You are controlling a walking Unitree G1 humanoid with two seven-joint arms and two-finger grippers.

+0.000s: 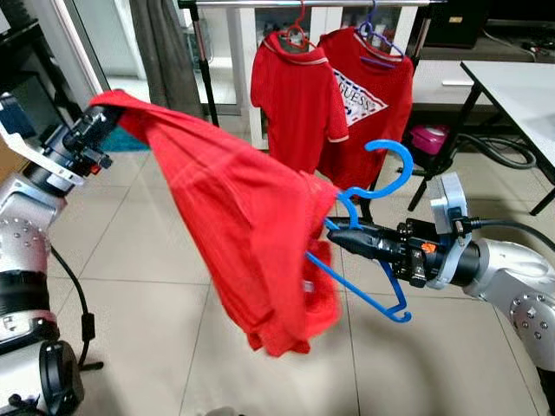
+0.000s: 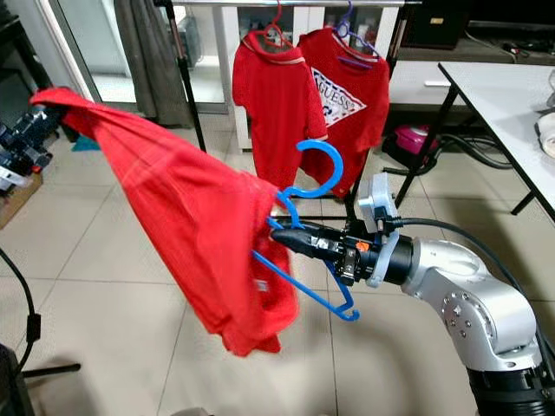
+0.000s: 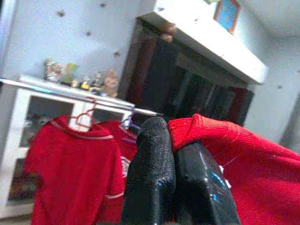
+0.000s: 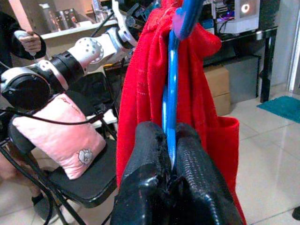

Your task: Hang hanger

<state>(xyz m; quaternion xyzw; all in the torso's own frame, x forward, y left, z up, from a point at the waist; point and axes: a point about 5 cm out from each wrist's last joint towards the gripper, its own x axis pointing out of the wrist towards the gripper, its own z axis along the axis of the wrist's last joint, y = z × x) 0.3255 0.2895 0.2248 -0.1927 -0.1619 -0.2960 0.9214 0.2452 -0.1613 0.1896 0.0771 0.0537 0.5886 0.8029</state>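
Right tool (image 1: 334,234) clamps curved blue hanger (image 1: 386,182) (plastic, seemingly); left tool (image 3: 176,154) pinches soft red shirt (image 1: 234,217)

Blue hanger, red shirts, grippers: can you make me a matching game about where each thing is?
Things:
1. blue hanger
2. red shirt
3. logo shirt
4. pink cushion

Places:
A. hanging on the rail
B. lying on a black chair
C. clamped in the right gripper
D. one end pinched by the left gripper, the other draped on the hanger

Pairs: 1-C, 2-D, 3-A, 4-B
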